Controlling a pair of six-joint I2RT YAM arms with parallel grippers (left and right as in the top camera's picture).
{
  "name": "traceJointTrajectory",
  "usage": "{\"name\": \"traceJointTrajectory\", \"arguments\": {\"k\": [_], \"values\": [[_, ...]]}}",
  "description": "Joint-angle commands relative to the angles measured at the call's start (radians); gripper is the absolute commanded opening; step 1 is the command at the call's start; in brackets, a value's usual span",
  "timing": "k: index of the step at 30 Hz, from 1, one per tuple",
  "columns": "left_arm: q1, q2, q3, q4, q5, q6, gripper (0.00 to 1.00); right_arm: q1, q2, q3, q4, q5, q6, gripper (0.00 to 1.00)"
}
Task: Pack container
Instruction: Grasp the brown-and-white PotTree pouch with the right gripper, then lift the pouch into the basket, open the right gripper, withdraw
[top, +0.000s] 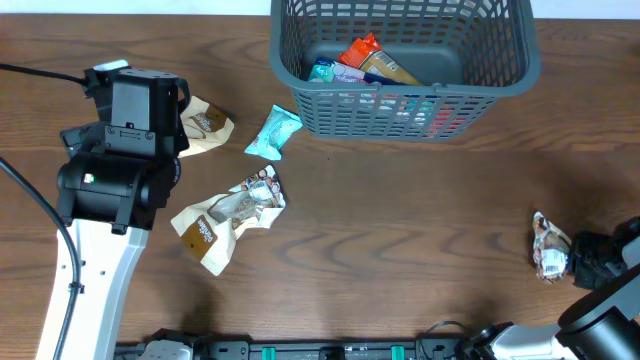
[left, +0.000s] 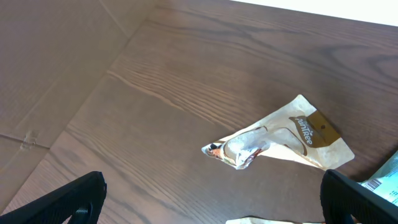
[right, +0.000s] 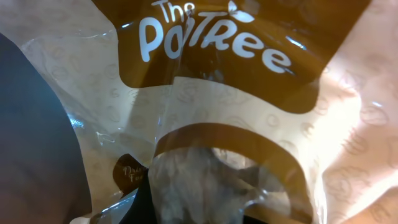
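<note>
Nearest the robot, on the right, the right arm (top: 610, 290) reaches its jaws to a small crumpled cream-and-brown foil snack packet (top: 548, 248) lying on the dark wood-grain bench (top: 420, 220). The right wrist view is filled by that packet's printed face pressed close to the lens, with the dark fingertips only partly showing at the bottom edge. I therefore cannot tell whether these jaws are clenched on the packet or merely against it. Toward the left, a flat cream pouch with a brown label (top: 205, 240) lies loose mid-bench, and its crumpled printed end is at the far side. Beside it, the left arm (top: 120, 160) hangs above the bench. In its wrist view the jaws are spread wide and released, with one dark fingertip at each lower corner and nothing between them. Ahead of them lies another cream-and-brown pouch (left: 280, 140), flat on the wood. A small teal packet (top: 273, 132) sits just beyond it, near the container but not in it. Farthest back stands the large rectangular dark grey-blue plastic basket with slotted lattice sides (top: 330, 112), upright at the bench's far edge. It holds a few packets, orange, teal and brown among them, piled on its floor. By this showing the packing is partly done. Some packets are in, while four wait outside, and the right-hand one looks to be the next to go.
</note>
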Motion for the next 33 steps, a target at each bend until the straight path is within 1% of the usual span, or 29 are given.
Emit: {"name": "traceJointTrajectory", "arguments": {"k": [1,6,8,12,15,17,20,22,24,27,29,33], "values": [[0.004,-0.005,-0.002,-0.005,-0.001,0.001,0.99,0.007,0.01,0.079,-0.011,-0.164,-0.056,0.01],[0.004,-0.005,-0.002,-0.005,-0.001,0.001,0.99,0.007,-0.036,0.33,-0.137,-0.248,-0.117,0.01],[0.004,-0.005,-0.002,-0.005,-0.001,0.001,0.99,0.007,-0.058,0.474,-0.214,-0.276,-0.156,0.01],[0.004,-0.005,-0.002,-0.005,-0.001,0.001,0.99,0.024,-0.11,0.705,-0.328,-0.371,-0.232,0.01],[0.004,-0.005,-0.002,-0.005,-0.001,0.001,0.99,0.064,-0.145,0.861,-0.346,-0.478,-0.289,0.01],[0.004,-0.005,-0.002,-0.005,-0.001,0.001,0.99,0.109,-0.163,0.961,-0.344,-0.508,-0.295,0.01],[0.004,-0.005,-0.002,-0.005,-0.001,0.001,0.99,0.213,-0.175,1.081,-0.322,-0.52,-0.327,0.01],[0.004,-0.005,-0.002,-0.005,-0.001,0.001,0.99,0.335,-0.174,1.139,-0.279,-0.521,-0.391,0.01],[0.004,-0.005,-0.002,-0.005,-0.001,0.001,0.99,0.463,-0.174,1.148,-0.22,-0.517,-0.49,0.01],[0.004,-0.005,-0.002,-0.005,-0.001,0.001,0.99,0.646,-0.154,1.147,-0.197,-0.451,-0.673,0.01],[0.004,-0.005,-0.002,-0.005,-0.001,0.001,0.99,0.736,-0.124,1.147,-0.192,-0.374,-0.723,0.01],[0.004,-0.005,-0.002,-0.005,-0.001,0.001,0.99,0.851,-0.027,1.147,-0.155,-0.36,-0.808,0.01]]}}
